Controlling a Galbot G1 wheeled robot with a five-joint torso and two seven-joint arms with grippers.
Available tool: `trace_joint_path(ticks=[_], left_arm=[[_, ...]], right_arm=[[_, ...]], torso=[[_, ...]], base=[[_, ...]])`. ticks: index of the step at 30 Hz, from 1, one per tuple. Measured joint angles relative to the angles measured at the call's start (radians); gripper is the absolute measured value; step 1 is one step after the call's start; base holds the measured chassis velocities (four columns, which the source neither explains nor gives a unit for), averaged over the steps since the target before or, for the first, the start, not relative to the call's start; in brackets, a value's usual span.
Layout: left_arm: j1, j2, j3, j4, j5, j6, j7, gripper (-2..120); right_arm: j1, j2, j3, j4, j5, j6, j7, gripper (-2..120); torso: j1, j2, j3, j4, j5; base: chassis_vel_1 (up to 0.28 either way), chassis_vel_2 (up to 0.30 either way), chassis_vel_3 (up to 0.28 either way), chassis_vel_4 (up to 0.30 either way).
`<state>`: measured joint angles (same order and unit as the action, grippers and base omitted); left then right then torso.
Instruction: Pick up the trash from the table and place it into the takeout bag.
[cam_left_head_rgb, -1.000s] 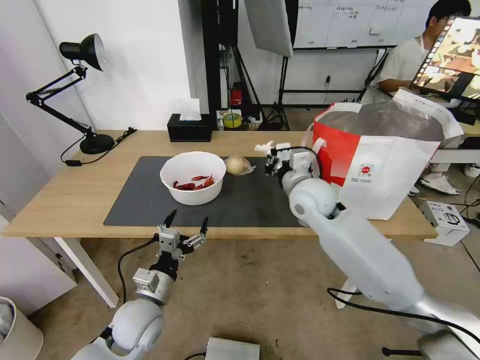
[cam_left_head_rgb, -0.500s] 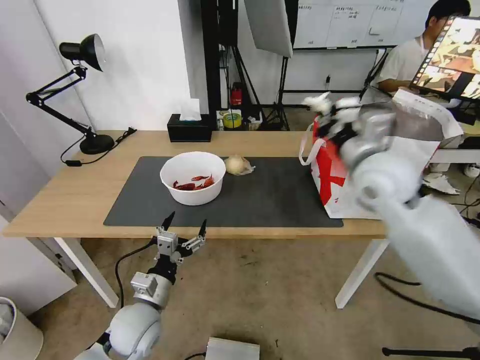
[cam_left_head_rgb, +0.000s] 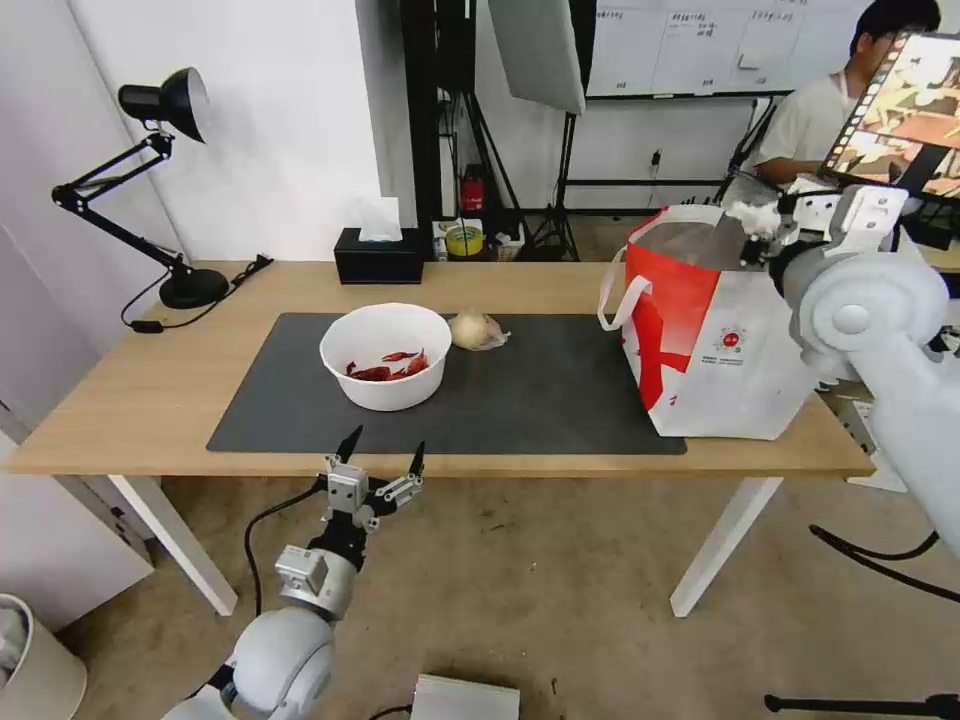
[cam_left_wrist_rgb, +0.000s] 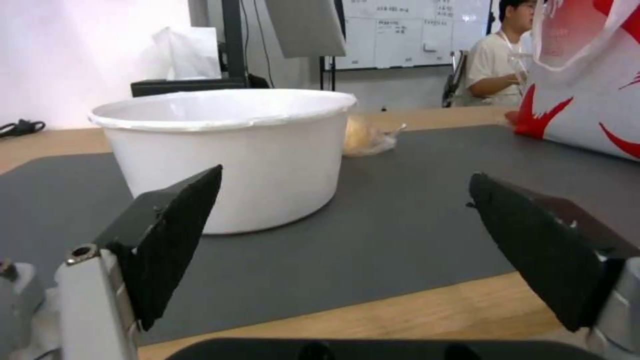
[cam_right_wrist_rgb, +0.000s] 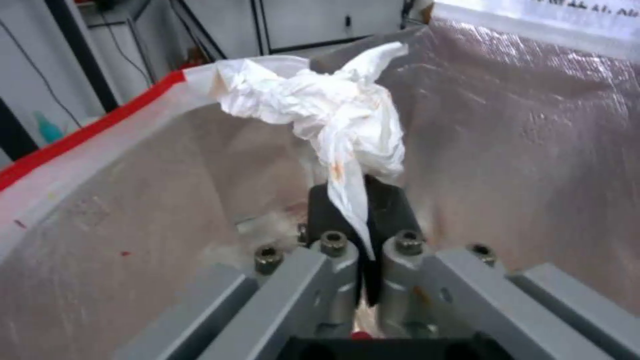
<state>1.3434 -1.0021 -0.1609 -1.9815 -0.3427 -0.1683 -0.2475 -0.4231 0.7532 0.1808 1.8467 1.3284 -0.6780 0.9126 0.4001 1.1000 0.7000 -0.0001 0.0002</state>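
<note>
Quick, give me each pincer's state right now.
Left pincer: open, empty, at the table's near edge.
Right pincer: shut on the paper wad, over the open bag.

Left claw spread wide, white bowl on grey mat, wrapped ball behind
</note>
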Motion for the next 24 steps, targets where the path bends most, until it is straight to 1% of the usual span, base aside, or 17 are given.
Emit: trace_joint_path(ticks=[1, 2, 3, 4, 5, 6, 9, 10, 13, 14, 17, 18, 20, 21, 23, 24], left_arm=[[0.000, 0.003, -0.001, -0.001, -0.001, 0.000, 0.000, 100], [0.000, 0.006, -0.002, -0.002, -0.002, 0.000, 0.000, 100], [0.000, 0.006, -0.002, -0.002, -0.002, 0.000, 0.000, 100], [0.001, 0.008, -0.003, -0.003, -0.002, 0.000, 0.000, 100], [0.001, 0.011, -0.003, -0.004, -0.003, 0.000, 0.000, 100], [0.001, 0.011, -0.003, -0.004, -0.003, 0.000, 0.000, 100], [-0.002, 0.014, -0.003, -0.004, -0.005, 0.000, 0.000, 100], [-0.002, 0.014, -0.003, -0.004, -0.005, 0.000, 0.000, 100], [-0.004, 0.013, 0.001, -0.004, -0.005, 0.000, 0.001, 100], [-0.004, 0.013, 0.001, -0.004, -0.005, 0.000, 0.001, 100], [-0.004, 0.011, 0.001, -0.006, -0.005, 0.000, 0.002, 100], [-0.004, 0.011, 0.001, -0.006, -0.005, 0.000, 0.002, 100], [-0.002, 0.011, 0.001, -0.010, -0.005, 0.000, 0.002, 100], [-0.002, 0.011, 0.001, -0.010, -0.005, 0.000, 0.002, 100], [0.000, 0.012, 0.000, -0.016, -0.005, 0.000, 0.002, 100], [0.000, 0.013, -0.001, -0.017, -0.005, 0.000, 0.002, 100]], right_arm=[[0.004, 0.002, -0.001, 0.000, 0.007, -0.001, 0.006, 12], [0.011, 0.002, -0.002, 0.000, 0.025, -0.003, 0.016, 17], [0.011, 0.002, -0.002, 0.000, 0.025, -0.003, 0.016, 17], [0.015, 0.002, -0.003, 0.000, 0.034, -0.003, 0.022, 20], [0.020, 0.000, -0.003, 0.000, 0.041, -0.004, 0.025, 26], [0.020, 0.000, -0.003, 0.000, 0.041, -0.004, 0.025, 26], [0.023, -0.009, -0.004, 0.001, 0.043, -0.005, 0.027, 40], [0.023, -0.009, -0.004, 0.001, 0.043, -0.005, 0.027, 40], [0.021, -0.019, -0.005, 0.004, 0.037, -0.005, 0.027, 55], [0.021, -0.019, -0.005, 0.004, 0.037, -0.005, 0.027, 55], [0.018, -0.028, -0.005, 0.010, 0.032, -0.005, 0.023, 70], [0.018, -0.028, -0.005, 0.010, 0.032, -0.005, 0.023, 70], [0.019, -0.032, -0.004, 0.013, 0.027, -0.005, 0.016, 80], [0.019, -0.032, -0.004, 0.013, 0.027, -0.005, 0.016, 80], [0.019, -0.037, -0.005, 0.018, 0.008, 0.000, -0.015, 92], [0.019, -0.039, -0.005, 0.021, 0.002, 0.009, -0.034, 95]], torso=[[0.000, 0.000, 0.000, 0.0000, 0.0000], [0.000, 0.000, 0.000, 0.0001, -0.0002], [0.000, 0.000, 0.000, 0.0001, -0.0002], [0.000, 0.000, 0.000, 0.0002, -0.0003], [0.000, 0.000, 0.000, 0.0003, -0.0003], [0.000, 0.000, 0.000, 0.0003, -0.0003], [0.000, 0.000, 0.000, 0.0001, -0.0003], [0.000, 0.000, 0.000, 0.0001, -0.0003], [0.000, 0.000, 0.000, 0.0001, -0.0003], [0.000, 0.000, 0.000, 0.0001, -0.0003], [0.000, 0.000, 0.000, 0.0000, -0.0002], [0.000, 0.000, 0.000, 0.0000, -0.0002], [0.000, 0.000, 0.000, 0.0001, -0.0002], [0.000, 0.000, 0.000, 0.0001, -0.0002], [0.000, 0.000, 0.000, 0.0001, -0.0002], [0.000, 0.000, 0.000, 0.0000, -0.0002]], base=[[0.000, 0.000, 0.000, 0.000], [0.000, 0.000, 0.000, 0.000], [0.000, 0.000, 0.000, 0.000], [0.000, 0.000, 0.000, 0.000], [0.000, 0.000, 0.000, 0.000], [0.000, 0.000, 0.000, 0.000], [0.000, 0.000, 0.000, 0.000], [0.000, 0.000, 0.000, 0.000], [0.000, 0.000, 0.000, 0.000], [0.000, 0.000, 0.000, 0.000], [0.000, 0.000, 0.000, 0.000], [0.000, 0.000, 0.000, 0.000], [0.000, 0.000, 0.000, 0.000], [0.000, 0.000, 0.000, 0.000], [0.000, 0.000, 0.000, 0.000], [0.000, 0.000, 0.000, 0.000]])
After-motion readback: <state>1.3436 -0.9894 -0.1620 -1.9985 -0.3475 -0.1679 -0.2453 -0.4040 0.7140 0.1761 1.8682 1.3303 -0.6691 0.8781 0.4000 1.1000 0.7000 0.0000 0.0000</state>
